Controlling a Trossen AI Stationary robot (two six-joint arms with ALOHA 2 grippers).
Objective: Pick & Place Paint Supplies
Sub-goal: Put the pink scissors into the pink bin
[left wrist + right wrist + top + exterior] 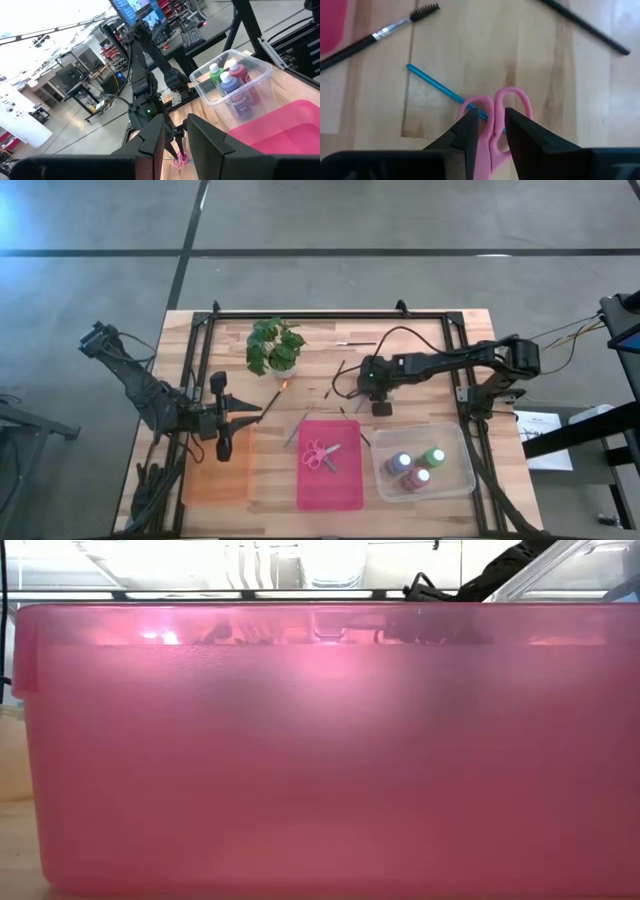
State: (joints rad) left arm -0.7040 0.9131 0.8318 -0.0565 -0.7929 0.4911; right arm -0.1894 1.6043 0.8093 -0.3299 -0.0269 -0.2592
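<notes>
My right gripper point(381, 405) point(491, 125) points down at the table's middle, slightly open over small pink-handled scissors point(512, 102). A thin blue brush point(435, 82) crosses under one handle loop. Dark brushes point(380, 35) point(585, 25) lie nearby on the wood. Second scissors point(321, 454) lie flat in the pink tray point(345, 485). Three paint bottles point(418, 470) stand in the clear bin point(462, 480). My left gripper point(250, 413) point(176, 137) is level over the orange tray's point(215, 475) far right corner, open by a narrow gap. An orange-tipped brush point(275, 395) lies just off its tips. My right gripper has the pink scissors between its two open fingers, just behind where the two handle loops point(492, 112) join. The fingers come from above, pointing down, one on each side. The scissors look flat on the wood, with one loop over the blue brush.
A leafy potted plant point(275, 345) stands toward the far edge, left of centre. More thin brushes point(338, 378) lie between the plant and my right gripper. A black frame point(330, 315) runs along the far edge. The pink tray's wall point(320, 760) fills the low view.
</notes>
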